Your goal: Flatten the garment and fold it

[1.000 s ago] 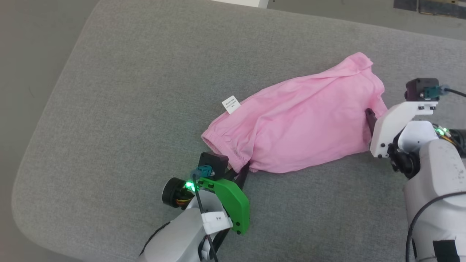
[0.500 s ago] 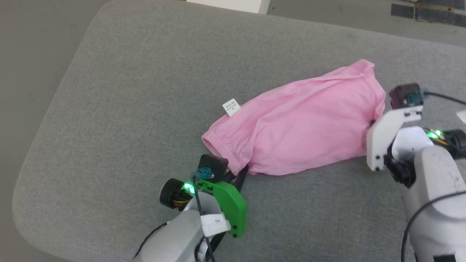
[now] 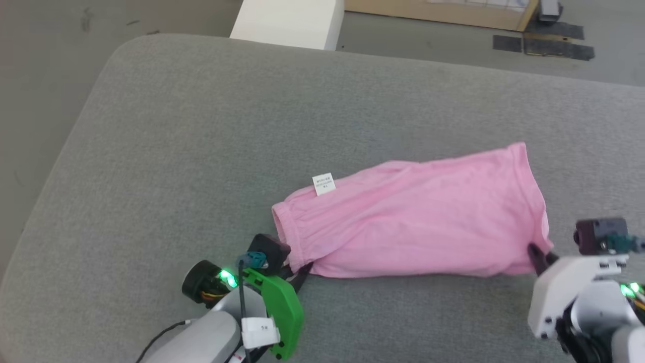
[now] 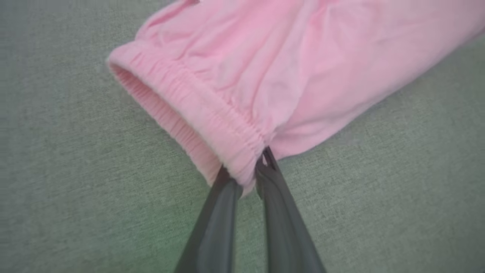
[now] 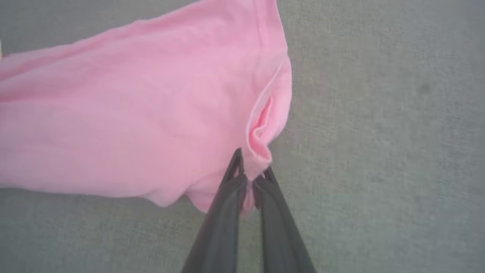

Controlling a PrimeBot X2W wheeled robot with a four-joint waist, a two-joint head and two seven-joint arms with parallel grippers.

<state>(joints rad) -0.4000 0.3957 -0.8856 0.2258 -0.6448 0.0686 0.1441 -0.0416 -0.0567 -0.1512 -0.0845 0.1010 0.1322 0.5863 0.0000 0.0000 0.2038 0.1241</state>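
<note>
The light-pink garment (image 3: 418,222) lies stretched across the grey cushion, waistband at the left, hemmed edge at the right, a small white care label (image 3: 323,184) on its top edge. My left gripper (image 3: 302,269) is shut on the near corner of the gathered waistband (image 4: 212,113); in the left wrist view the left gripper (image 4: 246,172) pinches the elastic. At the other end my right gripper (image 3: 536,252) is shut on the hem corner; the right wrist view has the right gripper (image 5: 252,174) holding a folded lip of the garment (image 5: 132,113).
The grey cushion (image 3: 201,126) has a rounded edge at the left and far side, with floor beyond. A white box (image 3: 287,22) and a wooden board (image 3: 433,10) stand past the far edge.
The right gripper closed on the garment's right hem corner. Both grippers now hold it pulled out longer and flatter. The camera has tilted, so the whole scene sits lower in the picture.
</note>
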